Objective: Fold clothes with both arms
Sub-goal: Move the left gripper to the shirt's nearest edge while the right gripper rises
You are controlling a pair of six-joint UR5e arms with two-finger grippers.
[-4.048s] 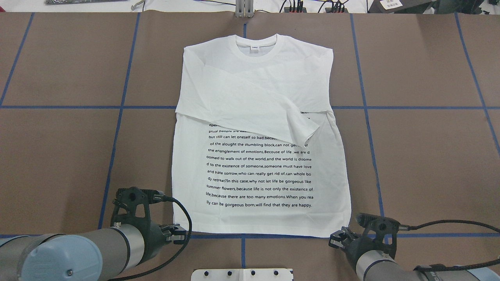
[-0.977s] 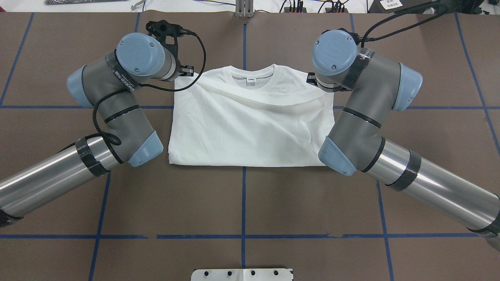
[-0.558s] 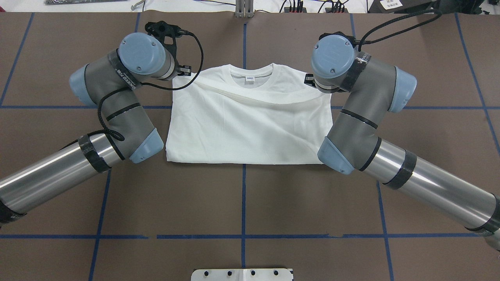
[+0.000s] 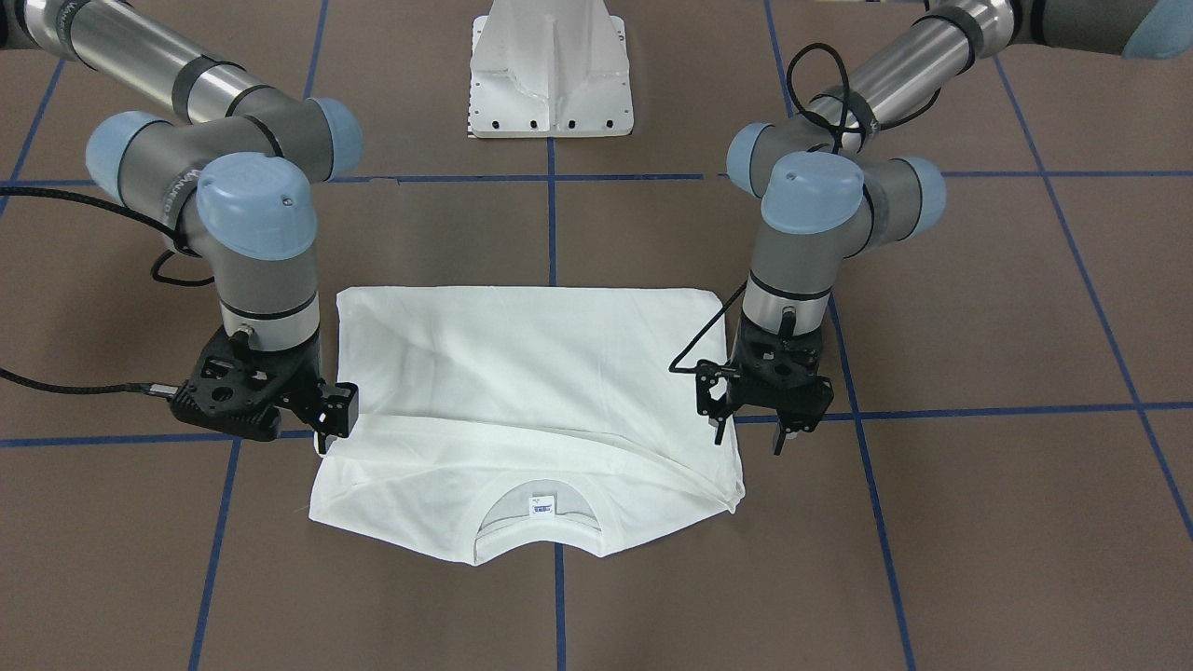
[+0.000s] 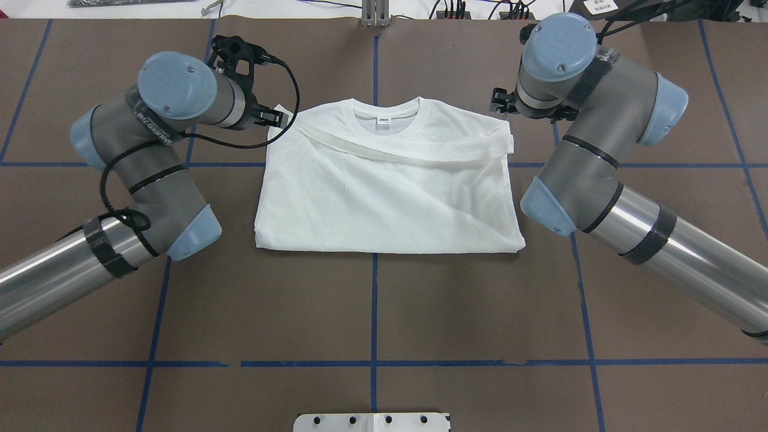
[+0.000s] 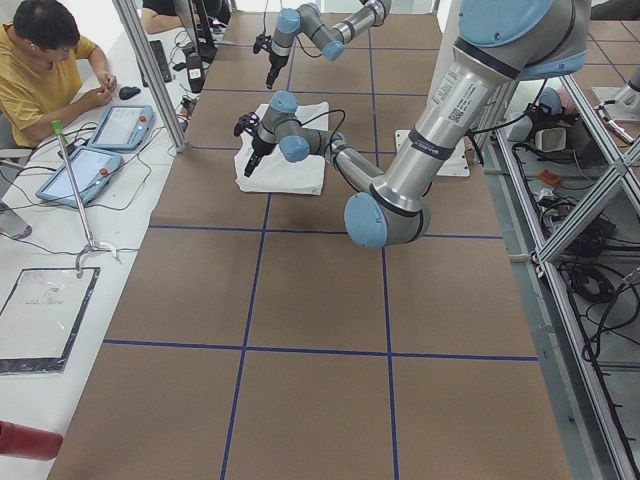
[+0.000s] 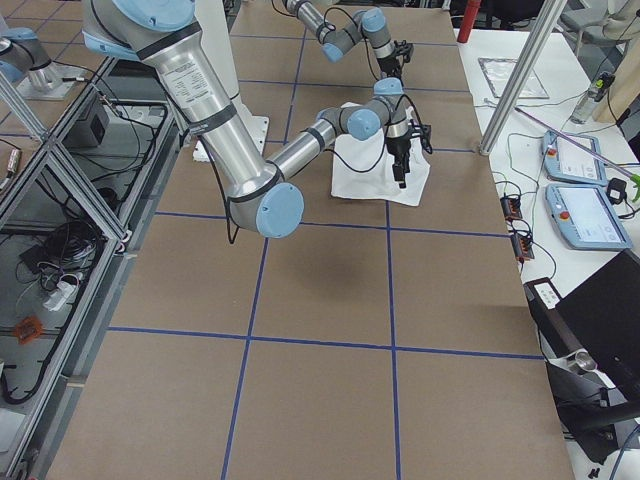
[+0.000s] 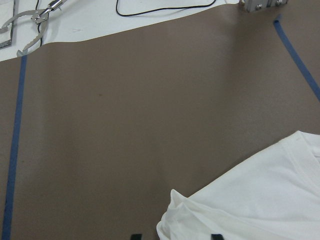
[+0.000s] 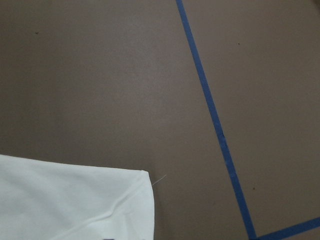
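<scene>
The white T-shirt lies folded in half, its hem laid slantwise just below the ribbed neck and label. No text shows. My left gripper hovers at the shirt's far left corner. It is open, and in the left wrist view a bunched corner of cloth lies between its spread fingertips. My right gripper stands just off the far right corner and looks open. The right wrist view shows that corner flat on the table with nothing holding it.
The white pedestal base stands at the robot's side of the brown table, which is marked with blue tape lines. The left wrist's black cable loops over the shirt's corner. A person sits at the side bench with tablets.
The shirt, flat with its text showing four seconds ago, is folded in half. Since 0.6 s ago both grippers have let go of the hem and drawn outward, the right one farther.
</scene>
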